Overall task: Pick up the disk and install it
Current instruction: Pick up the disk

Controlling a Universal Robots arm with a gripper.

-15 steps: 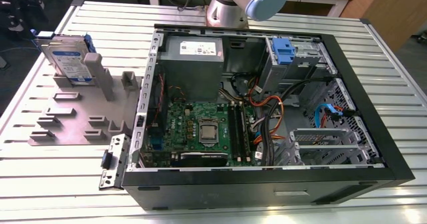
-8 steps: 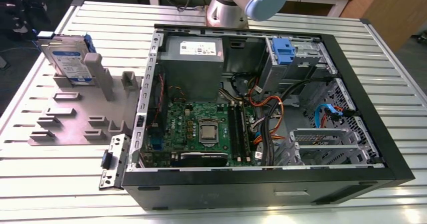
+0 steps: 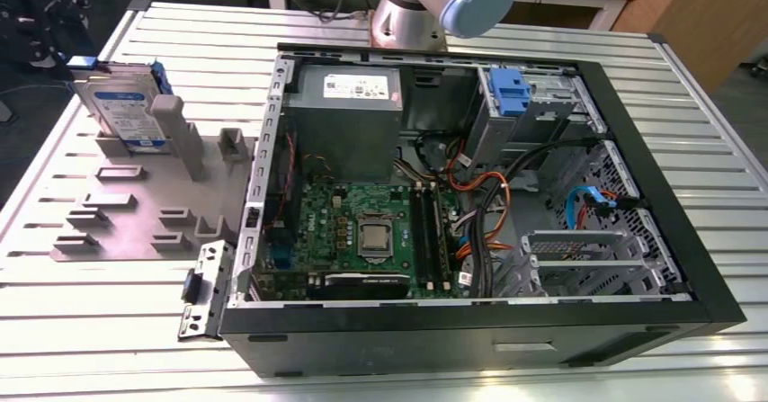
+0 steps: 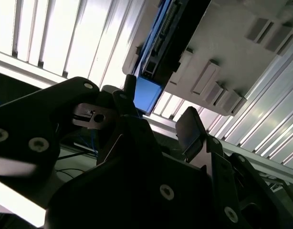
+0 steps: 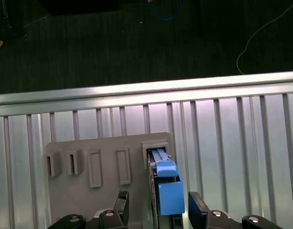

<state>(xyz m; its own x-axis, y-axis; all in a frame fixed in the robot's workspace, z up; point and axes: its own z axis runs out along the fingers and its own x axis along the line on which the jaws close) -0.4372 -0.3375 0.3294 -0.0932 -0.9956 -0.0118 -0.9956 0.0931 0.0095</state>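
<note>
The disk [image 3: 120, 105] stands on edge in a slot of the grey holder [image 3: 132, 213] on the table, at the exterior view's left, beside the open computer case [image 3: 480, 195]. In the first wrist view I look down on the disk's [image 5: 164, 188] blue rail from close by. My gripper [image 5: 159, 206] is open, and its two fingertips [image 5: 197, 208] line up on either side of the disk without touching it. In the second wrist view the gripper [image 4: 161, 112] is spread wide, with the disk's [image 4: 149, 93] blue end beyond it.
The case holds a motherboard [image 3: 360, 231], a grey power supply [image 3: 345, 105], and a drive cage [image 3: 540, 105] with a blue latch [image 3: 510, 92]. My arm [image 3: 444, 6] reaches in from the far side. The holder [image 5: 103, 176] has several empty slots. The ribbed table's edge [image 5: 146, 90] runs beyond it.
</note>
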